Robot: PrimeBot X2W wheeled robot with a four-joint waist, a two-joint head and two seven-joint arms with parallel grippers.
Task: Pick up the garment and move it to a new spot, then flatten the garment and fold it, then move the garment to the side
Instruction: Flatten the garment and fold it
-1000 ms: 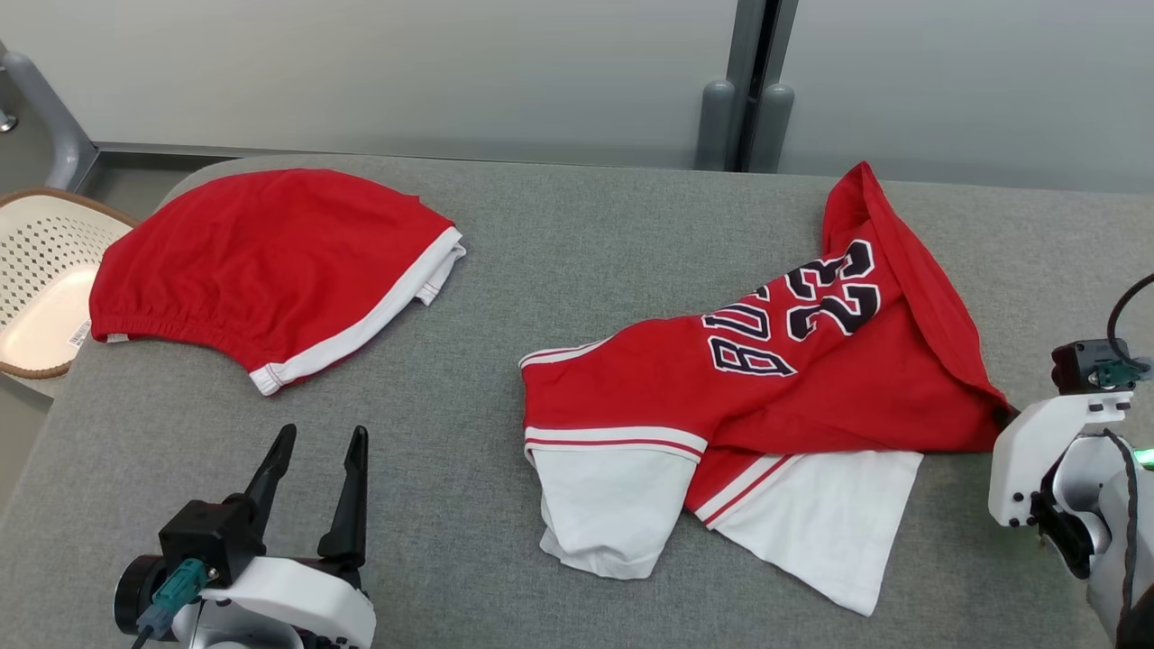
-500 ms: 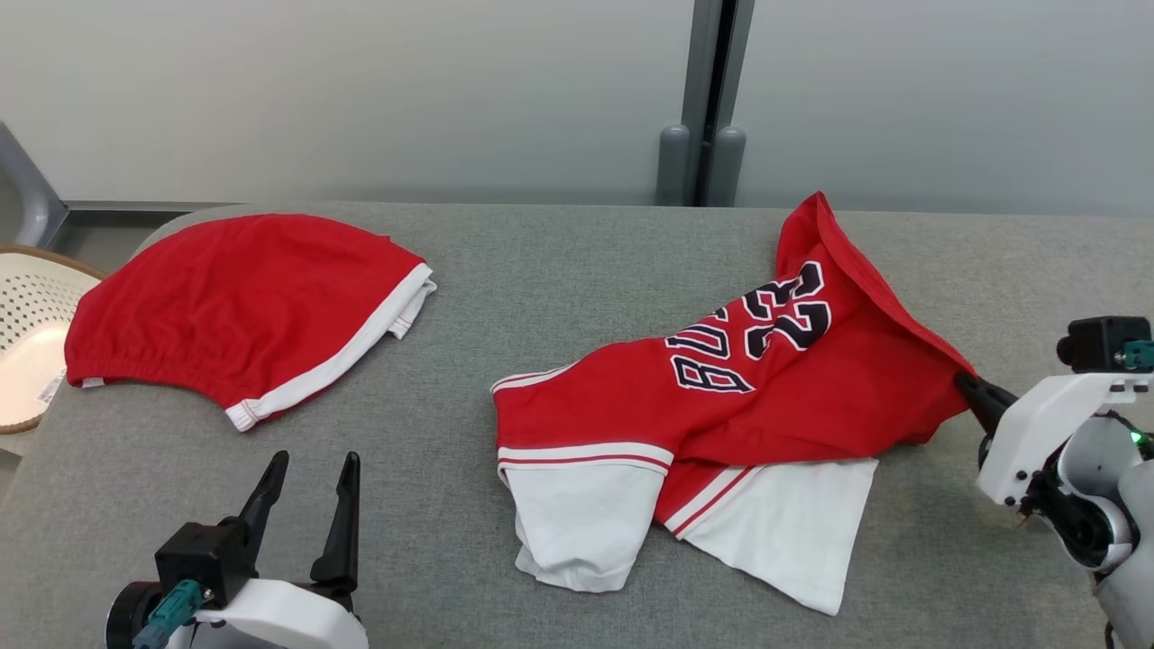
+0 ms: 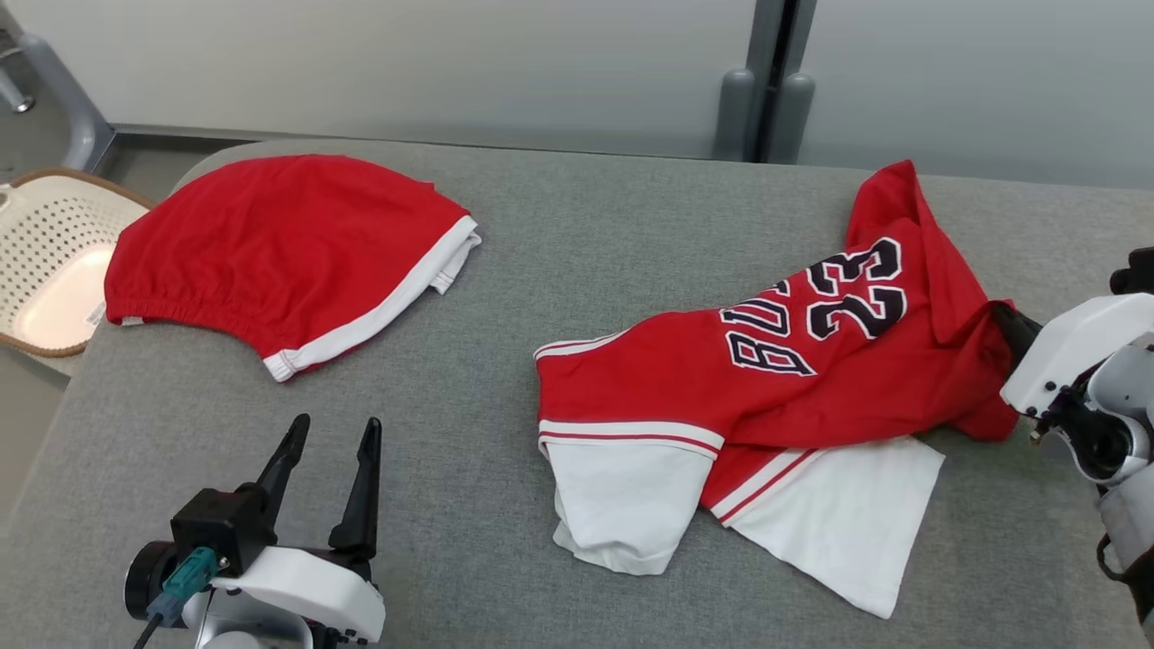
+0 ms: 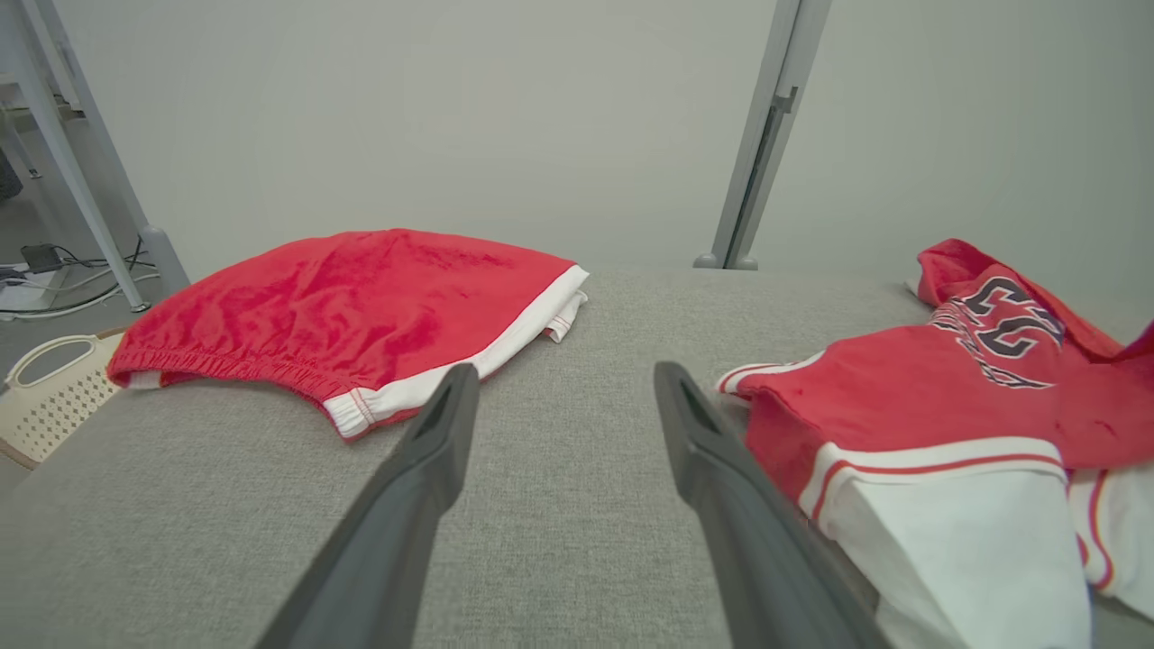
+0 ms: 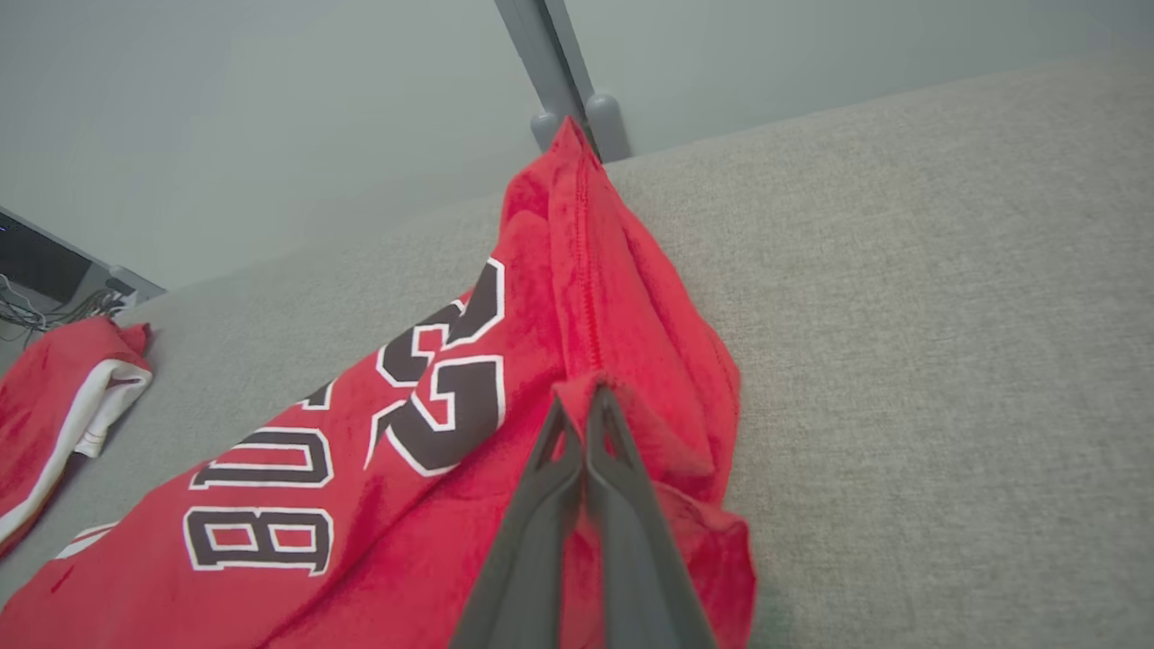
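The garment point(image 3: 775, 379) is a red jersey with white sleeves and dark "23" lettering, lying crumpled on the right half of the grey table point(image 3: 541, 270). My right gripper point(image 3: 999, 311) is shut on the jersey's right edge, pinching a fold of red cloth. In the right wrist view the shut fingertips point(image 5: 581, 397) bite into that raised fold of the garment point(image 5: 451, 406). My left gripper point(image 3: 335, 424) stands open over bare table at the lower left, nothing between its fingers. In the left wrist view the left gripper point(image 4: 566, 371) points between the two cloth pieces, the garment point(image 4: 902, 406) to its right.
A second red piece, shorts with white trim point(image 3: 279, 243), lies flat at the table's far left. A cream perforated basket point(image 3: 45, 261) stands beside the table's left edge. A grey wall with a post point(image 3: 766, 90) runs behind the table's far edge.
The head camera has shifted between frames. My right gripper, shut on the jersey's right edge, has drawn that edge up and inward, bunching the cloth there. The left gripper stays open in place.
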